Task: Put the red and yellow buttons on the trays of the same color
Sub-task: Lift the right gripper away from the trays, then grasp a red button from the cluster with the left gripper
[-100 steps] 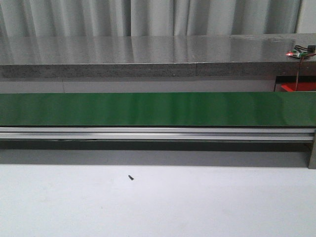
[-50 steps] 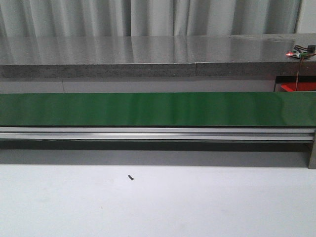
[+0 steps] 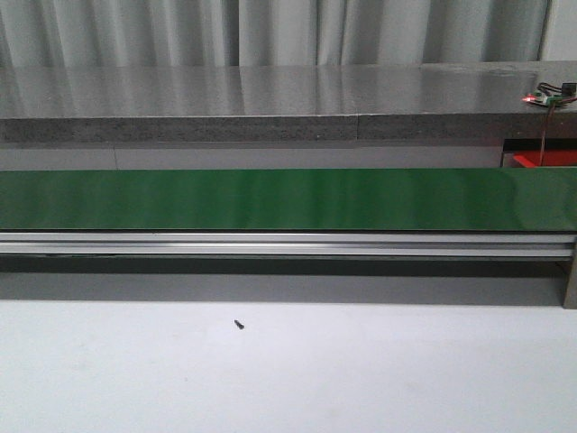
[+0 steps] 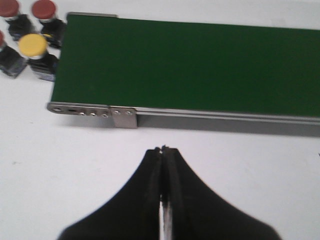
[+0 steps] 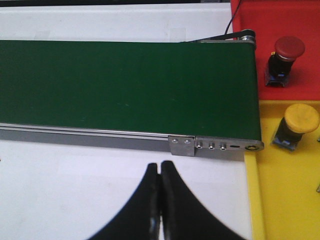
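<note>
Hovering beside the green belt [image 3: 270,199], left gripper [image 4: 163,148] and right gripper [image 5: 160,163] keep jaws clenched, empty.

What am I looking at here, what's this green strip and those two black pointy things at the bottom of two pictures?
The green strip is a conveyor belt, seen from the front. The other two pictures come from cameras on the robot's wrists. The black points are its left gripper and right gripper, both closed and holding nothing. Near one belt end stand loose buttons, including a yellow button. At the other end, a red button sits on a red tray, and another yellow one on a yellow tray.
</note>
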You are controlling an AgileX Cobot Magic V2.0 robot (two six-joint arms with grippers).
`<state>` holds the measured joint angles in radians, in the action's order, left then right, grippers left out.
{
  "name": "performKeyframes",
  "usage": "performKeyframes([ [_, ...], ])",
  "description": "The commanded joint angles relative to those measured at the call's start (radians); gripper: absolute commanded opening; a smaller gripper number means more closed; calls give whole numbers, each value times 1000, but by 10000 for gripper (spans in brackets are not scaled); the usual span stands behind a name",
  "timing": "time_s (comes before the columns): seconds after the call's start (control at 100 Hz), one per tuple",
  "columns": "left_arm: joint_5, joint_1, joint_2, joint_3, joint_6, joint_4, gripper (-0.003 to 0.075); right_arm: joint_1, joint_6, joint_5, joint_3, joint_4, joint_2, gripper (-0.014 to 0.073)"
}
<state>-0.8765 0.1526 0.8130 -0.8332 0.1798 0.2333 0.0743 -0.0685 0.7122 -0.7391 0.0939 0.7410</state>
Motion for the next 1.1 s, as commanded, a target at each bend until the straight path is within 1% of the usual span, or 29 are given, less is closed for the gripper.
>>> performKeyframes([
  [0.0,51,73,30,-71,-21,2,-20,2,8,-68,-27,7,-8,-68],
  [0.19,15,228,131,-152,-21,2,-20,2,8,-68,-27,7,-8,-68],
  [0.4,9,307,279,-218,-35,3,-18,2,8,-67,-27,7,-8,-68],
  [0.46,5,322,324,-241,-35,5,-3,2,8,-67,-27,7,-8,-68],
  [0.49,1,326,347,-254,-35,5,19,2,8,-67,-27,7,-8,-68],
  [0.53,-2,331,380,-276,-35,5,71,2,8,-67,-27,7,-8,-68],
  [0.56,-2,331,407,-295,-35,5,128,2,8,-67,-27,7,-8,-68],
  [0.58,-4,331,417,-303,-35,5,153,2,8,-67,-27,7,-8,-68],
  [0.6,-4,331,432,-320,-35,5,209,2,8,-67,-27,7,-8,-68],
  [0.63,-4,331,453,-333,-35,5,253,2,8,-67,-27,7,-8,-68],
  [0.64,-4,331,463,-346,-35,5,300,2,8,-67,-27,7,-8,-68],
  [0.65,-4,331,468,-346,-35,5,300,2,8,-67,-27,7,-8,-68],
  [0.72,-4,331,517,-394,-35,5,468,2,8,-67,-27,7,-8,-68],
  [0.76,-12,331,545,-422,-44,5,536,2,8,-67,-27,7,-8,-68],
  [0.82,-26,331,583,-460,-43,2,579,2,8,-67,-27,7,-8,-68],
  [0.93,-54,331,657,-531,-45,0,568,2,8,-67,-27,7,-8,-68],
  [1.09,-81,331,761,-634,-88,0,566,2,8,-70,-27,7,-8,-68],
])
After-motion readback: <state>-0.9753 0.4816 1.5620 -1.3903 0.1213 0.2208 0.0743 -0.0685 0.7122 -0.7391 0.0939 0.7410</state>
